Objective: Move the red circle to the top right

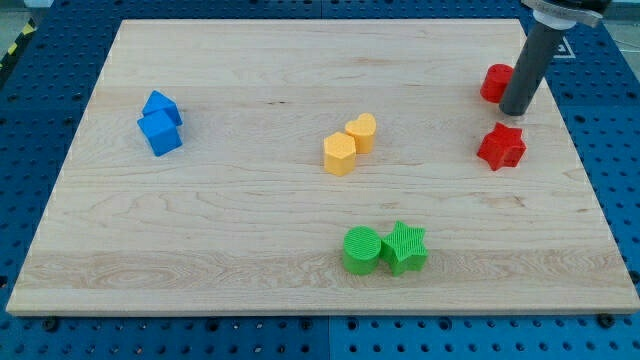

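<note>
- Rod first: my tip [518,112] is down on the board at the view's upper right, planted right against the view's-right side of the red circle [494,83], and the rod covers part of that block.
- No jaws here, nothing opens or closes; my tip holds nothing, it can only shove, and right now it looks to be in contact with the red circle or a hair off it, I cannot tell which.
- Progress call: the red circle already sits in the top right area of the wooden board [250,60], close to the view's right edge and not far below the top edge. I judge the task nearly done or done; at most a short nudge up and to the view's right is left.
- Snag: my tip stands on the view's-right and lower side of the block, so a push from there would send it leftward, away from the corner.
- Orientation: what shows of it is a round-looking puck, no long axis, no facing to speak of.
- Just below my tip: the red star [501,147], apart from the circle.
- Farther out: yellow pair at centre, a yellow hexagon [339,154] touching a yellow heart [362,131].
- Bottom centre: green circle [362,249] touching green star [404,247].
- Far left: two blue blocks [160,123], huddled together.
</note>
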You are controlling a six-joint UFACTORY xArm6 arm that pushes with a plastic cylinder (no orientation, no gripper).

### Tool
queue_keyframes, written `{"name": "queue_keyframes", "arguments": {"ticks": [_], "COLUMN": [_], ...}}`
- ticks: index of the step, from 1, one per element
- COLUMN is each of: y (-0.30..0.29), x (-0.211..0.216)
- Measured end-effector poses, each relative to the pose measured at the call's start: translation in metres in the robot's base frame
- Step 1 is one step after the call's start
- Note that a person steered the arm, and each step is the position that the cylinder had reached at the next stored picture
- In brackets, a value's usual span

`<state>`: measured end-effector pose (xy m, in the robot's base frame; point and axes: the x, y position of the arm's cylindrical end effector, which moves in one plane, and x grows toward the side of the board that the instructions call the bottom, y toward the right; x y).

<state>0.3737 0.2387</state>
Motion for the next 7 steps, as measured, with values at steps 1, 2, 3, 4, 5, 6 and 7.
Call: {"name": "queue_keyframes", "arguments": {"ticks": [1,2,3,4,5,6,7], "y": [-0.003,-0.004,-0.019,-0.019,-0.021,-0.031,-0.026], "x": [-0.031,-0.034,-0.037,-0.071,-0.067,-0.071,-0.106]}}
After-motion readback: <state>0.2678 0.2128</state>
